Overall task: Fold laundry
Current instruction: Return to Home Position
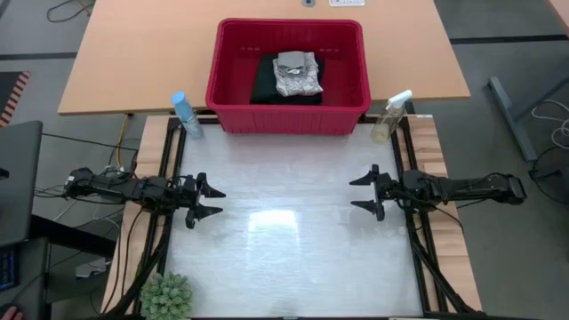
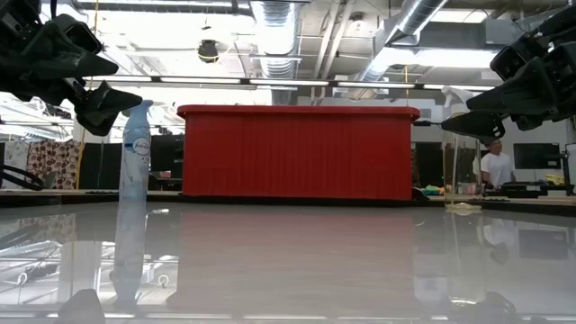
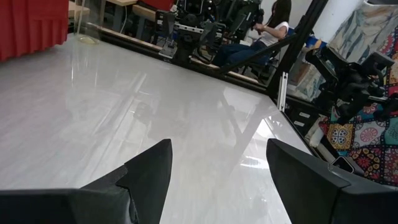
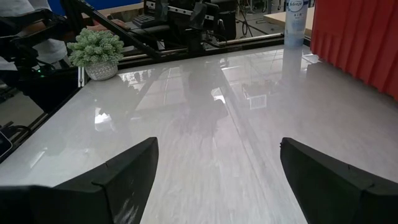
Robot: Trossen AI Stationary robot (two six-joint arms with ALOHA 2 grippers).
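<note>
Red basket (image 1: 289,120): far centre, holding laundry (image 1: 295,76).
Left gripper (image 1: 217,202): left side, spread, empty.
Right gripper (image 1: 356,194): right side, spread, empty; neither nearer.

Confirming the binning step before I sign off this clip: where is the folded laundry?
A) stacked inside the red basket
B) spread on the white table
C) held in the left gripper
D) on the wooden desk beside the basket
A: the high view shows the folded laundry, a grey cloth over dark fabric, lying inside the red basket, while the left gripper and right gripper hang with jaws open, holding nothing.
</note>
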